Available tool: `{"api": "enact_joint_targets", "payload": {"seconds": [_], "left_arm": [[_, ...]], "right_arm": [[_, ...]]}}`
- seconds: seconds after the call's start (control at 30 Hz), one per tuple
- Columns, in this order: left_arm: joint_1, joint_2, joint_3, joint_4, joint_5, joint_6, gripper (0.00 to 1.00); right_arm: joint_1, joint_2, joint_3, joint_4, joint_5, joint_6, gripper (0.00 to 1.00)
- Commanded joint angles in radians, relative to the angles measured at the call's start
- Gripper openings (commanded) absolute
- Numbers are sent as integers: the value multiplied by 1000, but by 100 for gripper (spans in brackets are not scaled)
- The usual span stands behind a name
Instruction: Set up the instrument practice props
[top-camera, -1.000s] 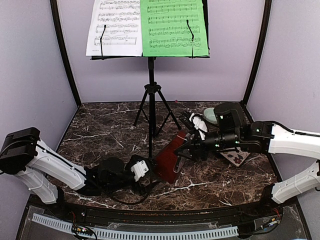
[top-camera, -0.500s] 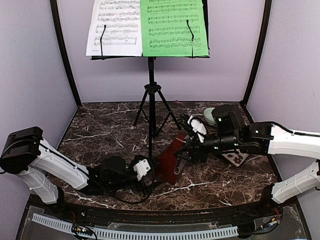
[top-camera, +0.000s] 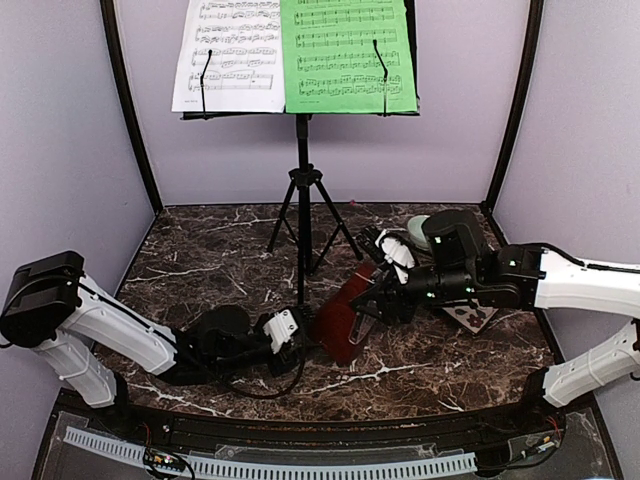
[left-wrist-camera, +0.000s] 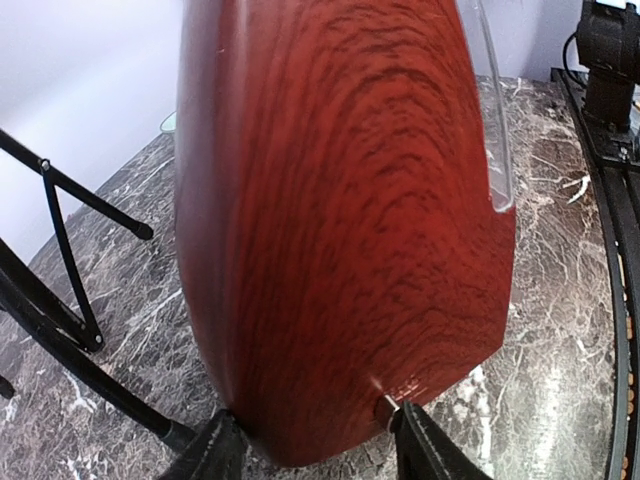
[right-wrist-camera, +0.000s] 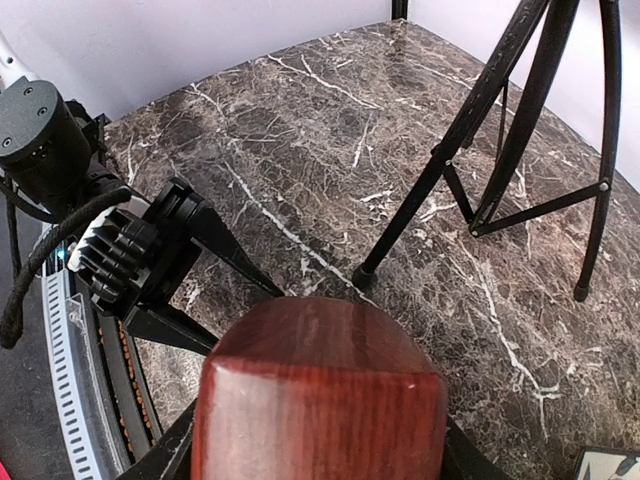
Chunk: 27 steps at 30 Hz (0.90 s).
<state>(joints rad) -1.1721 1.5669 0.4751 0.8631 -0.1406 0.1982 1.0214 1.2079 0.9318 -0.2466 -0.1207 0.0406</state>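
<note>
Polished-wood metronome (top-camera: 338, 322), rigid and slick, so hold its flat faces: your right gripper (top-camera: 367, 313) clamps it, while your left gripper (left-wrist-camera: 318, 452) flanks its base, grip uncertain.

L arm (top-camera: 110, 335) low, stretched rightward, L pincer (left-wrist-camera: 315, 452) half-shut in grip, R arm (top-camera: 560, 280) reaching leftward, R pincer (right-wrist-camera: 320, 450) clamped

Cropped edges and covered props

The black perforated-metal music stand (top-camera: 302, 150) loses its top to the overhead view's upper edge, as do the white music sheet (top-camera: 228, 60) and the green music sheet (top-camera: 345, 55), whose notes are too small to read. The right arm (top-camera: 560, 278) covers most of the square floral plate (top-camera: 472, 316) and part of the small pale-green bowl (top-camera: 418, 230). The reddish-brown wooden pyramid metronome (left-wrist-camera: 330, 230) overfills the left wrist view, its upper end cropped. The left pincer (left-wrist-camera: 315, 452) shows only two dark fingertips (left-wrist-camera: 215, 452) at the lower edge.
</note>
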Motion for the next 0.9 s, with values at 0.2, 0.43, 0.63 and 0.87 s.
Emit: {"api": "enact_joint_targets", "payload": {"seconds": [0.2,0.43,0.63,0.87], "left_arm": [[43,-88,-32,-5,40,-26,82],[80,-157,-101,44,-20,-106,90],[98,-174,-110,49,-55,-126,90],[103,-161,-88,11,-54,-121,91]], "right_arm": [[16,22,31,151,110,80,16],[46,111,72,113,334,180,18],[72,178,102,108,479,282,20],[98,268,178,62,583,402,34]]}}
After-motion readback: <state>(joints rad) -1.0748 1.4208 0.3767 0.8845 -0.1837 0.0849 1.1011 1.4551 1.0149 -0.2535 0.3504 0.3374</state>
